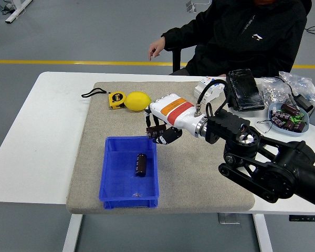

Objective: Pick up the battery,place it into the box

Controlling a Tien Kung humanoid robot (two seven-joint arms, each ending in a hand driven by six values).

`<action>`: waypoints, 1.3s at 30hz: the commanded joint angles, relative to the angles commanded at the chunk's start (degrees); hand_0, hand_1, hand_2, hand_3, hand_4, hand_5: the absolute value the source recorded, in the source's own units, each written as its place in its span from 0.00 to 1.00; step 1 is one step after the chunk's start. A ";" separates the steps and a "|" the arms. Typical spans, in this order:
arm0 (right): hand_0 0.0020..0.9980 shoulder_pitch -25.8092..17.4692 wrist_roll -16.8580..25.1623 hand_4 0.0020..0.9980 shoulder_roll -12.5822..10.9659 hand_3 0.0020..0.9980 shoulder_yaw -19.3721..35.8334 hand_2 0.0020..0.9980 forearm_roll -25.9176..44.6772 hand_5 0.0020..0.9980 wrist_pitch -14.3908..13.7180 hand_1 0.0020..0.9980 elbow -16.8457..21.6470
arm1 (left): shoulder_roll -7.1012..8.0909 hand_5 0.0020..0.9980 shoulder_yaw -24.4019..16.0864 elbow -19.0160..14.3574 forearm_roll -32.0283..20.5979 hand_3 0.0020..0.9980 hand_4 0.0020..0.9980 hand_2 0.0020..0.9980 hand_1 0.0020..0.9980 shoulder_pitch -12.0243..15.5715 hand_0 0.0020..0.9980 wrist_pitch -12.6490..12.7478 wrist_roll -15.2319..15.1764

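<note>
1. Head view shows you the right hand (pixel 160 127), white shell with an orange band, fingers curled around a dark cylindrical battery (pixel 156 134)
2. You see it held above the far right corner of the blue plastic box (pixel 110 173)
3. Another dark cylinder (pixel 141 164) lies inside the box
4. Your box sits on a coarse beige mat (pixel 199 178), near a smooth yellow lemon (pixel 137 101)

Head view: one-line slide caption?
Right hand carries a battery to the far right corner of the blue box, which already holds another battery; lemon and tape measure beyond.
</note>
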 joint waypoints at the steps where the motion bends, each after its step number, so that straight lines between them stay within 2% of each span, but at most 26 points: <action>1: 0.11 0.08 -0.07 0.92 0.24 0.45 -0.28 0.38 0.06 0.10 0.05 0.27 0.39 | 0.01 0.54 -0.01 0.00 0.03 0.59 0.63 0.65 0.69 0.02 0.73 -0.01 0.01; 8: 0.11 -0.04 -0.40 0.92 2.82 0.45 -2.78 0.38 0.58 0.10 0.11 0.27 3.30 | 0.08 0.54 -0.41 -0.06 0.57 0.59 0.63 0.65 0.69 0.29 0.73 -0.12 0.18; 15: 0.12 -0.04 -0.41 0.92 5.31 0.46 -4.70 0.38 0.68 0.10 0.36 0.27 2.36 | 0.12 0.54 -0.60 -0.15 0.97 0.59 0.63 0.65 0.69 0.33 0.73 -0.25 0.40; 16: 0.13 -0.10 -0.52 0.86 5.49 0.51 -4.82 0.44 0.77 0.20 0.65 0.30 2.19 | 0.14 0.54 -0.64 -0.16 1.02 0.59 0.63 0.65 0.69 0.33 0.73 -0.26 0.42; 19: 0.13 -0.18 -0.83 0.86 5.65 0.51 -5.02 0.44 1.03 0.20 2.12 0.30 1.72 | 0.17 0.54 -0.74 -0.17 1.16 0.59 0.63 0.65 0.69 0.31 0.73 -0.27 0.45; 21: 0.13 -0.27 -0.60 0.86 5.53 0.51 -5.12 0.44 1.60 0.20 1.90 0.30 1.37 | 0.18 0.54 -0.80 -0.17 1.26 0.59 0.63 0.65 0.69 0.26 0.73 -0.27 0.46; 22: 0.18 -0.34 -0.47 0.85 5.40 0.60 -5.12 0.51 1.86 0.24 1.59 0.37 1.20 | 0.18 0.54 -0.80 -0.16 1.25 0.59 0.63 0.65 0.69 0.19 0.73 -0.25 0.44; 27: 0.18 -0.61 -0.15 0.85 4.90 0.60 -4.89 0.51 2.05 0.24 0.73 0.37 0.46 | 0.16 0.54 -0.47 -0.13 0.78 0.59 0.63 0.65 0.69 -0.11 0.73 -0.20 0.23; 28: 0.21 -0.65 -0.13 0.90 4.83 0.83 -4.79 0.59 1.99 0.25 0.62 0.41 0.38 | 0.15 0.54 -0.42 -0.12 0.73 0.59 0.63 0.65 0.69 -0.16 0.73 -0.20 0.21; 39: 0.22 -0.87 0.07 0.90 3.69 0.84 -1.52 0.60 1.41 0.26 0.11 0.42 0.28 | -0.07 0.54 0.18 -0.02 -0.26 0.59 0.63 0.65 0.69 -0.37 0.73 -0.01 -0.17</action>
